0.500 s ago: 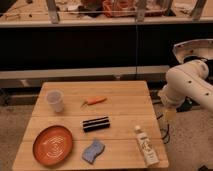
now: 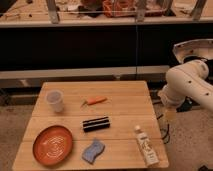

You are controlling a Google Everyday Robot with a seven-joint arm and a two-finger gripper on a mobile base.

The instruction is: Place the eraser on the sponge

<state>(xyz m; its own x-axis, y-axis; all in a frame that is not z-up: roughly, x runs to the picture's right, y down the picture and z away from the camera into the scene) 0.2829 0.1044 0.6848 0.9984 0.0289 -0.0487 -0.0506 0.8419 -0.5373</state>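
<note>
Robot's gripper [image 2: 169,115] hangs at the end of the white arm [image 2: 191,84], just off the right edge of the wooden table [image 2: 125,95], level with the table's middle and well apart from everything on it. Whether it is spread or closed cannot be told, and it carries nothing that can be seen.

The eraser [image 2: 96,124] lies flat near the middle of the table, its long side running left to right. The sponge [image 2: 94,151] lies just nearer than it, close to the near edge, with a strip of bare wood between the two. An orange plate [image 2: 53,145] sits left of the sponge at the near left corner. A clear plastic cup [image 2: 55,101] stands upright at the far left. A small orange carrot-shaped item [image 2: 95,100] lies beyond the eraser. A white bottle [image 2: 146,146] lies on its side at the near right.
</note>
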